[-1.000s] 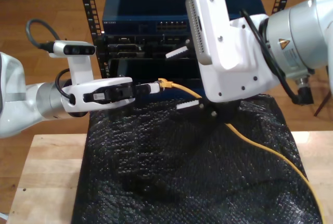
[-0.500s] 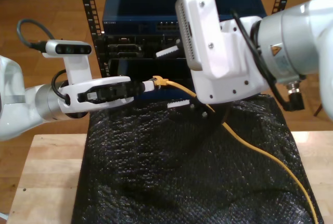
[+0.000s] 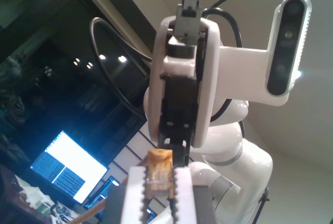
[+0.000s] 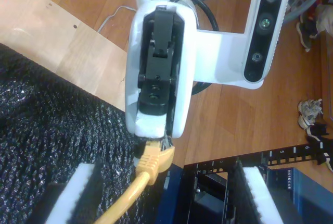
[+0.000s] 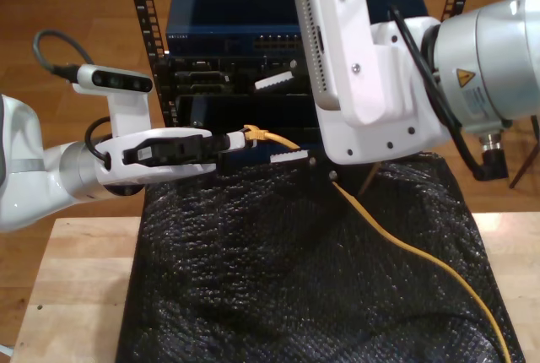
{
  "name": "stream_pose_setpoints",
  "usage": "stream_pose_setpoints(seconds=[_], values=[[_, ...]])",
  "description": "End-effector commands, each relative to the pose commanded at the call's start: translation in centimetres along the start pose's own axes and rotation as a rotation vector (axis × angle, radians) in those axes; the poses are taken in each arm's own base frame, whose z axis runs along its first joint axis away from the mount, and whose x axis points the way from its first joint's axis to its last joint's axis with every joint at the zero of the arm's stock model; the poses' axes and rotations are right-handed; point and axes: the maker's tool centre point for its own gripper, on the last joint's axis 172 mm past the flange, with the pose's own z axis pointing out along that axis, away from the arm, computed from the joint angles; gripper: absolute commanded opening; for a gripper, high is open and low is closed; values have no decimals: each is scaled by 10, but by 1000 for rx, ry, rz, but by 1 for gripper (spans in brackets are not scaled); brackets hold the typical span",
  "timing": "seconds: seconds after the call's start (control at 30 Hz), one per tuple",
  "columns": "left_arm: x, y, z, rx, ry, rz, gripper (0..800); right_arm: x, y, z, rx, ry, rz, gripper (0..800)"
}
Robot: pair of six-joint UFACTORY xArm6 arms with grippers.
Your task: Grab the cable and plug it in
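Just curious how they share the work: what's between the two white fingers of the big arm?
The cable, as my second wrist view shows: it runs between the pads of my open second gripper, with its plug end held by my first gripper.

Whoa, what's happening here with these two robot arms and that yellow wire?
My first gripper pinches the plug end of the yellow cable, holding it in the air in front of the equipment rack. My second gripper hangs open close by, its fingers either side of the cable. The plug is not yet in any socket.

Yellow-orange cable — black mat
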Motion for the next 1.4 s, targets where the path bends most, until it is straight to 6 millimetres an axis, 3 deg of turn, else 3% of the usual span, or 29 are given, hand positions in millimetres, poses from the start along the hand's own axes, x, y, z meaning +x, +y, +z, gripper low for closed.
stream_pose_setpoints(seconds=[0.1, 0.2, 0.5, 0.97, 1.4], values=[[-1, -1, -1, 1, 5, -10, 7, -1, 0, 1, 1, 0, 3, 557], [-1, -1, -1, -1, 5, -10, 9, 0, -1, 3, 6, 2, 4, 472], [-2, 0, -1, -4, 6, -13, 11, -2, -5, 8, 18, 3, 13, 462], [-2, 0, -1, -8, 8, -20, 11, -3, -7, 11, 24, 8, 26, 332], [1, 0, -1, -12, 21, -16, 16, -3, -7, 11, 24, 8, 26, 263]])
